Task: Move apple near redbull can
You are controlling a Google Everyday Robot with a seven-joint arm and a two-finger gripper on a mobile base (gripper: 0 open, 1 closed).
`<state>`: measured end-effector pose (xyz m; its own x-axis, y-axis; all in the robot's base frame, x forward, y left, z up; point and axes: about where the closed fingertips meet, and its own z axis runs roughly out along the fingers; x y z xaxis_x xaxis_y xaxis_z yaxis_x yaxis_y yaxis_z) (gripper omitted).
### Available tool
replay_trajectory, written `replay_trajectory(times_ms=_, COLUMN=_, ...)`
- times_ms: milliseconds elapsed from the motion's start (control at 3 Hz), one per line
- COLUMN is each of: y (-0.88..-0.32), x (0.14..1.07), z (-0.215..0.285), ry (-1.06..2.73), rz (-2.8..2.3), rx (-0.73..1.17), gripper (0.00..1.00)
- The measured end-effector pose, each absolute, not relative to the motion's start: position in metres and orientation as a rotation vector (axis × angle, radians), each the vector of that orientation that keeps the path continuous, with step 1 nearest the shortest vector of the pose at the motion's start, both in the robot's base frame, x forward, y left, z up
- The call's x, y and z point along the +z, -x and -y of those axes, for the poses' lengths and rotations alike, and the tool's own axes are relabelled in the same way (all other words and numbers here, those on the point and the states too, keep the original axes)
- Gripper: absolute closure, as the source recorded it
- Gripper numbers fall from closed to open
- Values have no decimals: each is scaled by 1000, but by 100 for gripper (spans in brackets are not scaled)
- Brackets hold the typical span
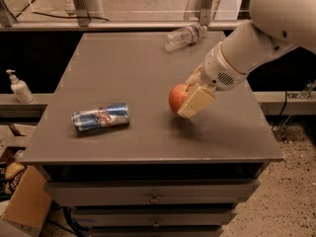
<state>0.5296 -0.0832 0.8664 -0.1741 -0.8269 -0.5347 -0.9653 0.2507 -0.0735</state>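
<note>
The red-orange apple (177, 98) is at the right middle of the grey table (123, 68), held between the fingers of my gripper (191, 97). One cream finger (198, 102) covers the apple's right side. The gripper reaches in from the right on the white arm and is shut on the apple, at or just above the tabletop. The blue-and-silver redbull can (100, 118) lies on its side near the table's front left, well apart from the apple.
A clear plastic water bottle (185, 36) lies at the table's back edge. A soap dispenser (19, 88) stands on a ledge to the left. A cardboard box (19, 201) sits on the floor at lower left. Drawers are below the tabletop.
</note>
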Motion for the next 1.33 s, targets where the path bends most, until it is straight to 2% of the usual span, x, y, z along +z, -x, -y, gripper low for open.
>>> replay_trajectory(times_ms=667, y=-469, x=837, z=32, ry=1817, rz=-1951, rx=481, gripper=100)
replay_trajectory(times_ms=1333, y=-458, x=856, z=-25, ry=1831, rz=-1798, rx=565, gripper=100)
